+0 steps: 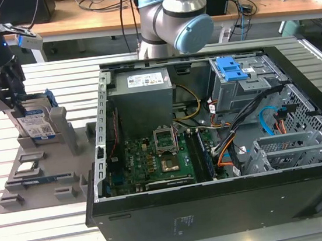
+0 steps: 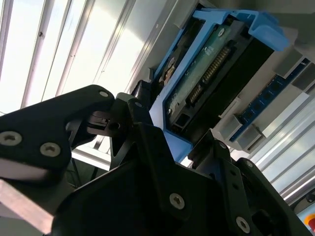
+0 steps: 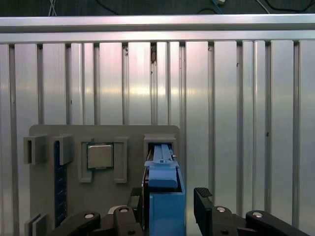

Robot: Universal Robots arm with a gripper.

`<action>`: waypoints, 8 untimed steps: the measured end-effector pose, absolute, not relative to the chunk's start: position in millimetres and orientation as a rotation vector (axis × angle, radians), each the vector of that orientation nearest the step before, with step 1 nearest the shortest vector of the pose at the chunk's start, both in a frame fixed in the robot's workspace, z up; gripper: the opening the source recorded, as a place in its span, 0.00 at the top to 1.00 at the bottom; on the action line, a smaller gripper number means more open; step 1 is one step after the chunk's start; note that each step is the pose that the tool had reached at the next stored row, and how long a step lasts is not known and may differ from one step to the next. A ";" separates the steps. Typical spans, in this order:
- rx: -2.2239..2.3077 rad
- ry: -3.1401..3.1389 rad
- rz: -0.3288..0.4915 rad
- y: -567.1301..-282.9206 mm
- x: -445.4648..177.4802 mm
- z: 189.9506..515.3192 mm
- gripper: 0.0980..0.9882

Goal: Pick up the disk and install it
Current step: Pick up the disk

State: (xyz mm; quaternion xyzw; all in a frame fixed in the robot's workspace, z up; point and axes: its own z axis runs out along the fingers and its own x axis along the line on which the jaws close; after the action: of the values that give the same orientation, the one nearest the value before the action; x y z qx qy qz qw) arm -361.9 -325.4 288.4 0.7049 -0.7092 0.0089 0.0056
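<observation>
The disk (image 1: 35, 121) stands on edge in a slot of the grey holder tray (image 1: 49, 169) at the exterior view's left; it is silver with a white-and-blue label and a blue frame. My gripper (image 1: 12, 97) reaches down over its top edge. In the first wrist view the disk's blue frame (image 3: 165, 196) lies between my gripper's (image 3: 168, 199) two black fingers, with a narrow gap showing at one finger (image 3: 203, 196). In the second wrist view the disk's circuit-board side (image 2: 211, 73) runs up from between the fingers of the gripper (image 2: 172, 142). The gripper looks open around the disk.
A small square silver chip (image 3: 100, 156) sits in its own pocket of the tray (image 3: 133, 135), beside the disk. The open black computer case (image 1: 211, 149) lies at the exterior view's right, with a blue-latched drive bay (image 1: 230, 68) at its far side. The arm's base (image 1: 175, 19) stands behind it.
</observation>
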 end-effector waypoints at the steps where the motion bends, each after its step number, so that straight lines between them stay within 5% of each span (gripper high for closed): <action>1: 2.207 -2.220 0.028 -325.4 -361.9 287.5 0.50; 8: 2.211 -2.216 0.028 -325.5 -361.9 281.3 0.50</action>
State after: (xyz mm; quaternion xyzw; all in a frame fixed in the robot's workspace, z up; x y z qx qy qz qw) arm -361.9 -325.5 281.3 0.7062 -0.7079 0.0089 0.0057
